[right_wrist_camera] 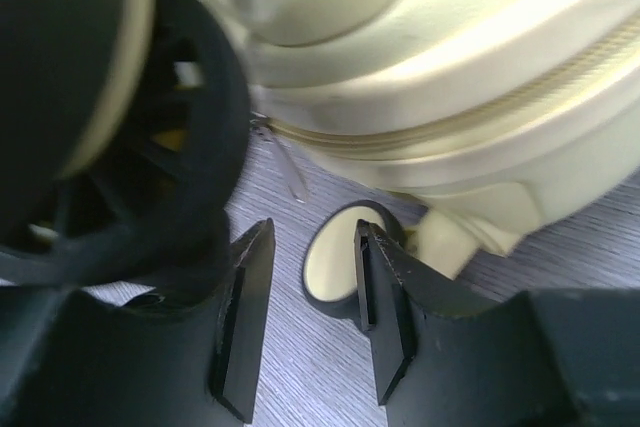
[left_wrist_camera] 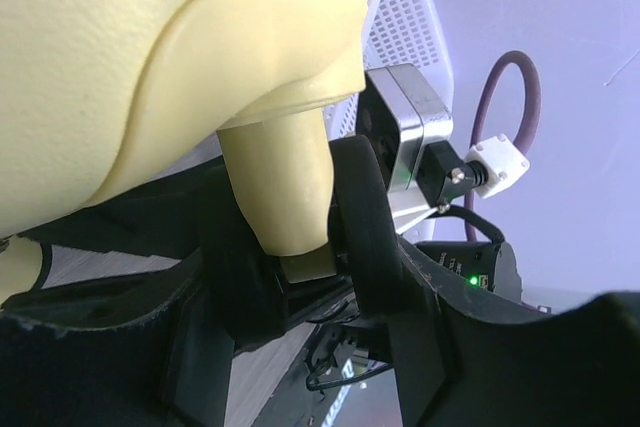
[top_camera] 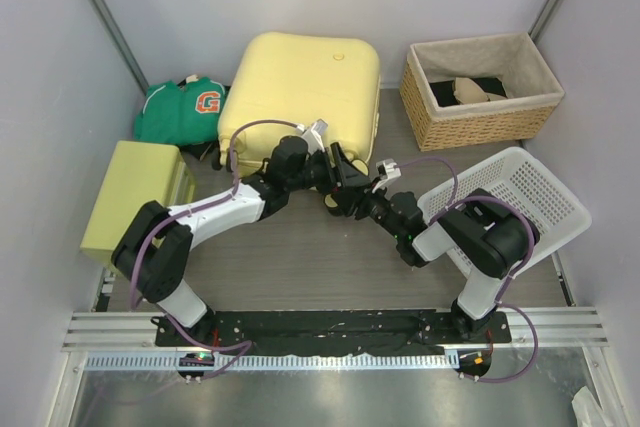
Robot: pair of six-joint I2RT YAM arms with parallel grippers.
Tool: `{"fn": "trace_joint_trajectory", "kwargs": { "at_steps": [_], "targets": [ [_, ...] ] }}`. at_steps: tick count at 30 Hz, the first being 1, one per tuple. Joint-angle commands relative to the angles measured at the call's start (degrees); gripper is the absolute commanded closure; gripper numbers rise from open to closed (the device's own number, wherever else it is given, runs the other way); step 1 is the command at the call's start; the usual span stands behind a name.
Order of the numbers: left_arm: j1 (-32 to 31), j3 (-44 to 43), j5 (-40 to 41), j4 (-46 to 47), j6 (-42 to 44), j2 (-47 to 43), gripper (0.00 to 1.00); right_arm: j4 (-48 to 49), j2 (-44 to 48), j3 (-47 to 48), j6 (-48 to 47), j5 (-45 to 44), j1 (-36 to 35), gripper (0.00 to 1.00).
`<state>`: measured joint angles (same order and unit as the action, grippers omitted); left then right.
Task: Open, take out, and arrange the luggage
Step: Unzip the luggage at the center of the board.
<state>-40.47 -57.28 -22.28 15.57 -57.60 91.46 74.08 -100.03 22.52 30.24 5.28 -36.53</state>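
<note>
The luggage [top_camera: 300,77], a pale yellow hard-shell suitcase, lies flat and closed at the back centre. Both grippers meet at its near right corner. My left gripper [top_camera: 337,169] is shut on a wheel mount there. In the left wrist view, the yellow strut [left_wrist_camera: 285,187] and black wheel [left_wrist_camera: 365,217] sit between its fingers [left_wrist_camera: 225,267]. My right gripper [right_wrist_camera: 313,232] stands open low over the table. Table and part of a wheel show between its fingers. This small black wheel with a yellow hub [right_wrist_camera: 335,262] lies just past the tips, and a second wheel [right_wrist_camera: 180,147] looms at the left. The zipper seam [right_wrist_camera: 450,117] runs above.
A wicker basket [top_camera: 480,87] with cloth inside stands at the back right. A white plastic basket [top_camera: 525,197] sits right of the right arm. On the left are a yellow-green box [top_camera: 135,197] and a green jacket [top_camera: 180,107]. Walls close in on three sides.
</note>
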Motion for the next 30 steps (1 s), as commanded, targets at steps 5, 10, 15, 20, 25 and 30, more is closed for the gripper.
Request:
{"fn": "trace_joint_trajectory", "kwargs": {
  "at_steps": [5, 10, 15, 20, 25, 30],
  "targets": [
    [-3.65, -5.30, -1.98, 16.95, -3.83, 0.38, 1.00, 21.54, 2.38, 2.08, -1.94, 0.26, 0.32, 0.53],
    [-3.83, -4.86, -1.36, 18.70, -5.32, 0.56, 1.00, 21.54, 3.00, 2.08, -2.38, -2.72, 0.32, 0.53],
    [-4.36, -4.60, -0.66, 20.28, -6.38, 0.82, 1.00, 21.54, 1.68, 3.57, -2.99, -3.26, 0.41, 0.52],
    [-4.53, -4.16, -0.04, 22.65, -8.49, 1.26, 1.00, 21.54, 1.24, 4.72, -3.96, -4.57, 0.41, 0.51],
    [-4.53, -3.63, 1.63, 25.64, -10.77, 2.14, 1.00, 21.54, 0.80, 6.65, -3.43, -2.82, 0.32, 0.51],
    [-4.44, -3.98, 1.98, 29.07, -13.76, 3.72, 1.00, 21.54, 0.36, 7.27, -3.34, -3.16, 0.06, 0.51]
  ]
}}
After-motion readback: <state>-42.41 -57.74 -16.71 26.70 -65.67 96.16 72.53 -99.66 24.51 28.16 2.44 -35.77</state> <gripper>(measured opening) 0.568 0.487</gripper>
